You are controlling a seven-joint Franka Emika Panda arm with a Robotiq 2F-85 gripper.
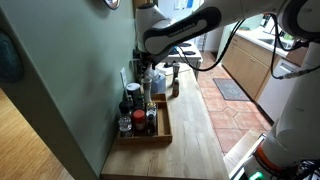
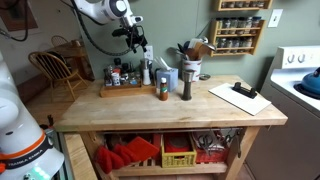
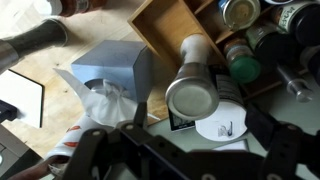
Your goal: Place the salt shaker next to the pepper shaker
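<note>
The pepper shaker (image 2: pixel 186 84), dark grey with a paler top, stands upright on the wooden table, just right of the brown bottle with a white cap. In the wrist view a grey cylinder at the upper left (image 3: pixel 35 40) looks like the pepper shaker. My gripper (image 2: pixel 141 47) hangs over the back of the table, left of both. It is open and empty (image 3: pixel 200 112). Below it and between its fingers stands a tall white bottle with a round silver cap (image 3: pixel 192 95). The brown bottle shows partly at the top left edge of the wrist view.
A wooden tray (image 2: pixel 122 90) with several dark-capped spice jars sits at the table's back corner (image 1: pixel 143 128). A grey tissue box (image 3: pixel 112 68) stands beside the white bottle. A clipboard (image 2: pixel 240 97) lies at the far end. A utensil holder (image 2: pixel 192 58) stands behind the pepper shaker.
</note>
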